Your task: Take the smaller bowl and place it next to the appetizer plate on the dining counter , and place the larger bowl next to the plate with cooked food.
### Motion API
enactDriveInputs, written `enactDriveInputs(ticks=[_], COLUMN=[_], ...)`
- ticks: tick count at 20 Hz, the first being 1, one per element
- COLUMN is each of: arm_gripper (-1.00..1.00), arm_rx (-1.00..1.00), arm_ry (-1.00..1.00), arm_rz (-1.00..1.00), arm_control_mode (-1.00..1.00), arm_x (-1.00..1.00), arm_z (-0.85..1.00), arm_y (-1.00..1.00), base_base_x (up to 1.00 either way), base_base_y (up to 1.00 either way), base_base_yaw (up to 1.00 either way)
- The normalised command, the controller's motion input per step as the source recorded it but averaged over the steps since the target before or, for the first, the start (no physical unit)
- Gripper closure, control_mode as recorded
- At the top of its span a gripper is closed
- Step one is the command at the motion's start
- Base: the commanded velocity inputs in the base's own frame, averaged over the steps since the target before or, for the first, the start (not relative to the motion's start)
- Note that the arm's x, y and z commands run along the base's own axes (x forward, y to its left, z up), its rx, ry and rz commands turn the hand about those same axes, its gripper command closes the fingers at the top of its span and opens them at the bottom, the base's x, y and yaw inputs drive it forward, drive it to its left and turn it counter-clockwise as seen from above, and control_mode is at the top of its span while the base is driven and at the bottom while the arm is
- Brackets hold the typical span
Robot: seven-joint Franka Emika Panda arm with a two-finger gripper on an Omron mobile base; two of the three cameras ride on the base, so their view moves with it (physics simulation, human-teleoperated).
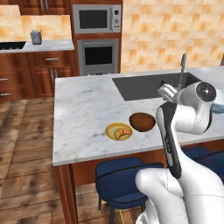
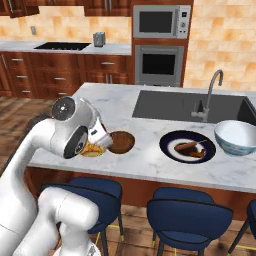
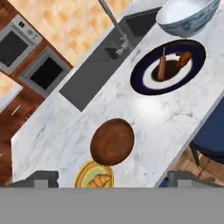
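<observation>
While the tool (image 3: 112, 177) is held above the near part of the marble table (image 3: 175, 118), its two dark fingertips (image 3: 41, 178) are seen spread wide apart at the bottom of the hand view, with nothing gripped between them. Directly ahead of the tool, between the fingertips, the smaller bowl (image 3: 112, 141) is set on the table, apart from both fingers. The appetizer plate (image 3: 94, 176), yellow and carrying golden pastry pieces, is found closest to the tool, just under it, and its rim is touched or slightly overlapped by the brown bowl; which of the two cannot be told. Farther ahead of the tool, well apart from the brown bowl, the plate with cooked food (image 3: 168, 66) is seen, dark with reddish-brown pieces on it. Beyond that plate, farthest from the tool, the larger bowl (image 3: 188, 16) is placed upright, just beside the dark plate. The sink (image 3: 94, 65) and its steel faucet (image 3: 114, 24) are set off to one side of the line from tool to plates. In the left base view the brown bowl (image 1: 142, 121) and yellow plate (image 1: 118, 131) are seen side by side near the table's front edge.
</observation>
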Motion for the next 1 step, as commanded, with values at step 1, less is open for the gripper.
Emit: enactDriveInputs(ticks=[1], arm_gripper=[-1.0], arm_rx=[-0.2], arm_ry=[-0.12], arm_rz=[0.0], arm_control_mode=[-1.0], arm_x=[-0.17], arm_z=[0.46], arm_y=[0.52], base_base_x=[0.0], base_base_y=[0.0], base_base_yaw=[0.0])
